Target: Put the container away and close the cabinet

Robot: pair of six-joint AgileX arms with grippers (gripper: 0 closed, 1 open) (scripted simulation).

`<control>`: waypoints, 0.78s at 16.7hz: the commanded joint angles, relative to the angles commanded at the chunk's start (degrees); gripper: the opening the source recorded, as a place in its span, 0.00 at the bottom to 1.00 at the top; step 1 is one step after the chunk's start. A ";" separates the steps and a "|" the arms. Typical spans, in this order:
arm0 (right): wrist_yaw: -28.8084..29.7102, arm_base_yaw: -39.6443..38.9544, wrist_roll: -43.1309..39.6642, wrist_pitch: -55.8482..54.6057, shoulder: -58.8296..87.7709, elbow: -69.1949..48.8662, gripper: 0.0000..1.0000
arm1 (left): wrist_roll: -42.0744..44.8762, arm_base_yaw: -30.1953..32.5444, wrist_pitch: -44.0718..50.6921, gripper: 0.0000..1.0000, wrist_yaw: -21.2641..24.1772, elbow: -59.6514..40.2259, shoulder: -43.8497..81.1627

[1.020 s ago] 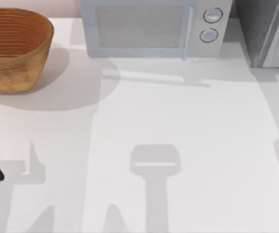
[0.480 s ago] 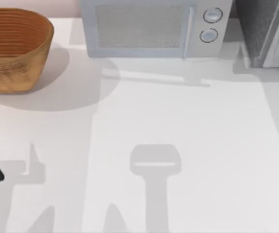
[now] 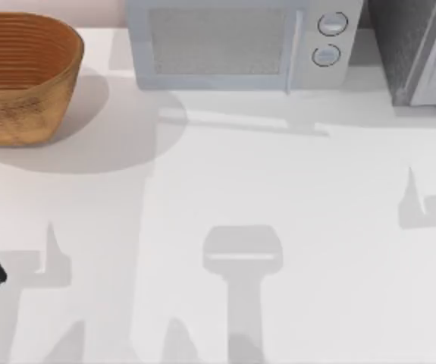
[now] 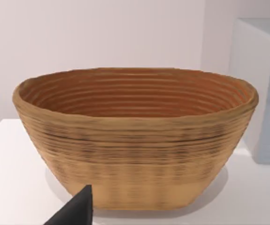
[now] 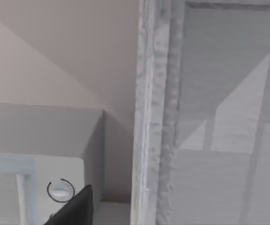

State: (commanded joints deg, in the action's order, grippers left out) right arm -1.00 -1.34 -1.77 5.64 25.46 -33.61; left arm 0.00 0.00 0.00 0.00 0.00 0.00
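The top view looks down at a slant on the white table (image 3: 278, 174). The left wrist view faces the woven basket (image 4: 135, 136) closely, level with it. The right wrist view faces the cabinet (image 5: 210, 117), seemingly close; both wrist views catch the microwave (image 5: 36, 187).

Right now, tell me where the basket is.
The basket stands at the far left corner of the table in the top view, left of the microwave. The left wrist view faces it up close.

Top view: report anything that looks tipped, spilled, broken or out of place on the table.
Nothing stands out. The wicker basket sits upright at the table's back left, the microwave stands square with its door shut, and the grey cabinet stands at back right. No spill or damage shows.
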 joint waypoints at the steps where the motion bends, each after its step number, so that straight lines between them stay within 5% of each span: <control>1: 0.01 0.23 0.17 -1.14 -4.43 6.04 1.00 | 0.00 0.00 0.00 1.00 0.00 0.00 0.00; 7: 0.71 1.18 1.42 -5.14 -22.57 29.75 1.00 | 0.00 0.00 0.00 1.00 0.00 0.00 0.00; 13: 1.00 1.35 1.77 -5.64 -25.46 33.61 1.00 | 0.00 0.00 0.00 1.00 0.00 0.00 0.00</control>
State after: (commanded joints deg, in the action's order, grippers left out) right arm 0.00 0.00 0.00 0.00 0.00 0.00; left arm 0.00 0.00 0.00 0.00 0.00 0.00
